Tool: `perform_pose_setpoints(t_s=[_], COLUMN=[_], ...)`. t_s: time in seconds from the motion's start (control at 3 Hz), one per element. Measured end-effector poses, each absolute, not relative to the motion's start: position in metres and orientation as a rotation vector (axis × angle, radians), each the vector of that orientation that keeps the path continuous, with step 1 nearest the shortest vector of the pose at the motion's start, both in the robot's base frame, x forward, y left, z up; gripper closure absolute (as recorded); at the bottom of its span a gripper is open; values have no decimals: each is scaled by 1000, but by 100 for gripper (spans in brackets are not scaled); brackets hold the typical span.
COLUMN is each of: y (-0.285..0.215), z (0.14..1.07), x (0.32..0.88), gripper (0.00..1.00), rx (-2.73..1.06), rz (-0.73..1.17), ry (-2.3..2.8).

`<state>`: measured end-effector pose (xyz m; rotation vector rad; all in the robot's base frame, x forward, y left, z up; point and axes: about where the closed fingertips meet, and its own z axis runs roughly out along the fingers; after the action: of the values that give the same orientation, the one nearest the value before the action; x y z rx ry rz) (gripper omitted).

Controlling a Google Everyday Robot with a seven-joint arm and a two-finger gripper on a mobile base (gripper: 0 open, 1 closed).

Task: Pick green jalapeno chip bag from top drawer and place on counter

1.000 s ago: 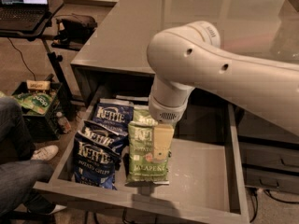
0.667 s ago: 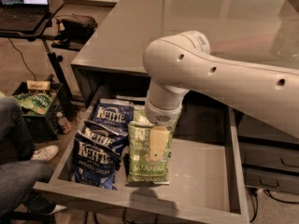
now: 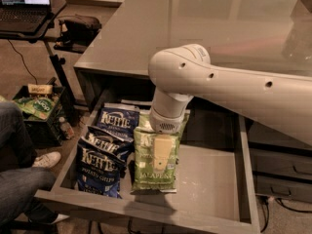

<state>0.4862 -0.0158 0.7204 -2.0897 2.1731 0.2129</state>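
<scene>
The green jalapeno chip bag lies flat in the open top drawer, near its middle. JALAPENO shows near the bag's bottom edge. My gripper hangs from the white arm straight over the bag's middle, down inside the drawer and at or just above the bag. The arm's wrist hides the bag's top. The counter is the glossy grey top behind and above the drawer.
Dark blue Kettle bags lie stacked left of the green bag. A person's leg and shoe are at the left. A crate with green bags and a laptop stand stand at the far left. Lower drawer fronts are right.
The arm has swung left and down, bringing my gripper lower over the middle of the green bag. The bags have not moved.
</scene>
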Motion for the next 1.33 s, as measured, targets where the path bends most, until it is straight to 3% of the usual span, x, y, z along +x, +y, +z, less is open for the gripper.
perform_pose_setpoints(t_s=[0.67, 1.33], y=[-12, -9], z=[688, 673], x=[488, 472], gripper=[4, 46], rx=[-2132, -2166], rz=[296, 309], ry=[2202, 2215])
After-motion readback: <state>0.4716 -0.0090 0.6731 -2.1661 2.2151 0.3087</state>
